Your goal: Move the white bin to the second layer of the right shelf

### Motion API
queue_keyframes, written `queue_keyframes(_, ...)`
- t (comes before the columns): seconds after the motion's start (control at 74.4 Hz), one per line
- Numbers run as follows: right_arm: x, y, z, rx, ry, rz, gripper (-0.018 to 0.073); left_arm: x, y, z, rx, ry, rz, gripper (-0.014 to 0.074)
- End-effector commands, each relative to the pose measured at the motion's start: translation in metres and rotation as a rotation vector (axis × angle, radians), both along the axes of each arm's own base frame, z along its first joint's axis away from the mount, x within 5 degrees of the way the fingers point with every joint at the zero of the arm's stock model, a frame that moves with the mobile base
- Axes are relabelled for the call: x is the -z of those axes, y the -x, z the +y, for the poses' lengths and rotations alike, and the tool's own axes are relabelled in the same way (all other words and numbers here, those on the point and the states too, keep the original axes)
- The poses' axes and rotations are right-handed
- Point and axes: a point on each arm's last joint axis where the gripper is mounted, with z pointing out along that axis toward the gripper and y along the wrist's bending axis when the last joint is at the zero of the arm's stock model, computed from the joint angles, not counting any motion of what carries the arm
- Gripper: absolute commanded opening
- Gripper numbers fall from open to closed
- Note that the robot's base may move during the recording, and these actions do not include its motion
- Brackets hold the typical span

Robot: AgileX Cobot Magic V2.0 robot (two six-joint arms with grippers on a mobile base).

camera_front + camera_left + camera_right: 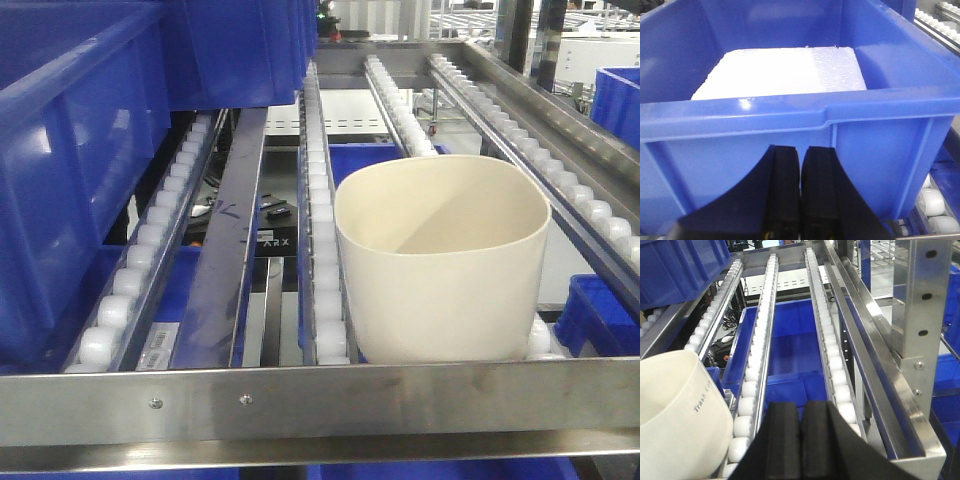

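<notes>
Nearest in my right wrist view is my right claw (801, 440), its two black fingers pressed together with nothing between them. It hovers at the low front end of a roller lane (832, 365). The white bin (677, 420) lies at about nine o'clock from that claw, just beside it, its rounded wall and rim filling the lower left corner. The bin has no real long axis; its rim is a rounded square, so a grip from any side would be much the same, I judge.

My left claw (800, 200) is likewise closed on nothing, and it faces the wall of a blue crate (790, 125) holding a white foam block (785, 72). No bin shows in that view, so my right arm is plainly the nearer one.

From the front camera, the flat steel front rail (320, 400) with its screws runs across the bottom. Directly behind it the white bin (440, 260) stands upright and empty on the rollers of the right shelf second layer (320, 230), resting against the rail at about four o'clock in the picture. Further up the slope the roller lanes run back toward twelve o'clock, with big blue crates at ten o'clock.

I judge the bin already sits where the task wants it, so my right claw mostly needs to stay clear of its wall.
</notes>
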Motion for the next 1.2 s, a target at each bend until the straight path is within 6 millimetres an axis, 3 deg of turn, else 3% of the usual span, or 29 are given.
queue_keyframes(0.0,-0.0123,0.0021,-0.0034,0.041,0.004,-0.130,0.0053,0.0037,-0.0007,-0.0002,0.003,0.009,-0.064,0.0085)
queue_keyframes(1.183,-0.0091,0.0013,-0.0048,0.057,0.064,-0.139,0.0053,0.0037,-0.0007,-0.0002,0.003,0.009,-0.064,0.0085)
